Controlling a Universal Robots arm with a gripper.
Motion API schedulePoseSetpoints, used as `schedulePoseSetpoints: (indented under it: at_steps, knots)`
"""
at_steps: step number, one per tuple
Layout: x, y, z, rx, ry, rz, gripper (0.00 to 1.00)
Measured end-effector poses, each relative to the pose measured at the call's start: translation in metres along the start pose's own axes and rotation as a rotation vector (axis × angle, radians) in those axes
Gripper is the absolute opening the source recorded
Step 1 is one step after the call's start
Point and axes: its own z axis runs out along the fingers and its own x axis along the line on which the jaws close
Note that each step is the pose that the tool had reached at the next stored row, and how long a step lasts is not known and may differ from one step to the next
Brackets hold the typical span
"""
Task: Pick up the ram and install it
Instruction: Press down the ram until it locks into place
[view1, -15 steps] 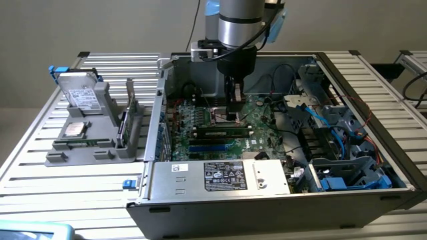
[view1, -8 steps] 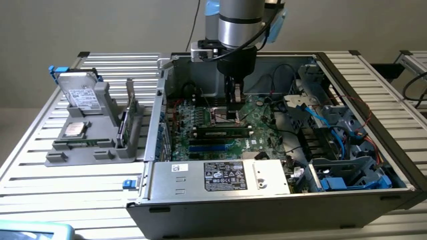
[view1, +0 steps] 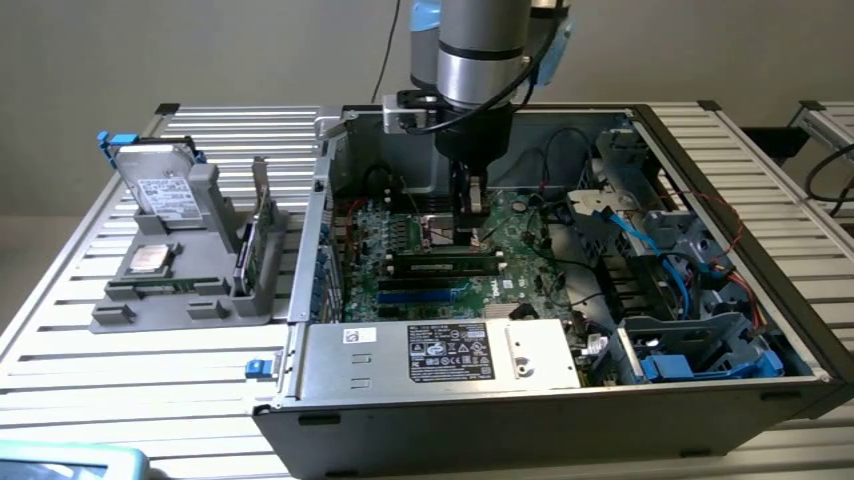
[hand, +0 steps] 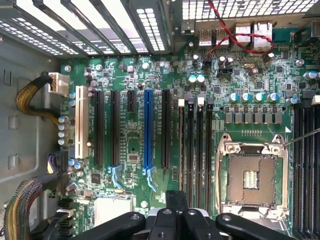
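My gripper (view1: 466, 240) reaches straight down into the open computer case (view1: 534, 430), over the green motherboard (view1: 514, 225). Its fingers stand together, shut, with nothing visible between them. Right in front of the fingertips, the ram (view1: 447, 266), a long dark stick with pale labels, stands along a black slot. I cannot tell whether the tips touch it. In the wrist view the gripper (hand: 176, 197) hangs beside a row of black memory slots (hand: 200, 150) on the motherboard (hand: 130, 145); the ram itself is not distinguishable there.
The empty CPU socket (hand: 250, 177) lies beside the slots. A blue expansion slot (hand: 147, 130) and black ones run parallel. The power supply (view1: 441, 350) sits at the case front, with cables and drive bays (view1: 667, 250) on the exterior view's right. A grey fixture with a drive (view1: 174, 250) stands outside on its left.
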Motion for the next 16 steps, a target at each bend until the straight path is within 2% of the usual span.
schedulePoseSetpoints:
  at_steps: [7,11,16]
  knots:
    - [0.000,-0.0097,0.0126,0.0014,0.0000,-0.011,0.11]
    - [0.001,-0.0162,0.0158,0.0029,0.0002,-0.025,0.11]
    - [0.001,-0.0167,0.0166,0.0026,0.0001,-0.028,0.11]
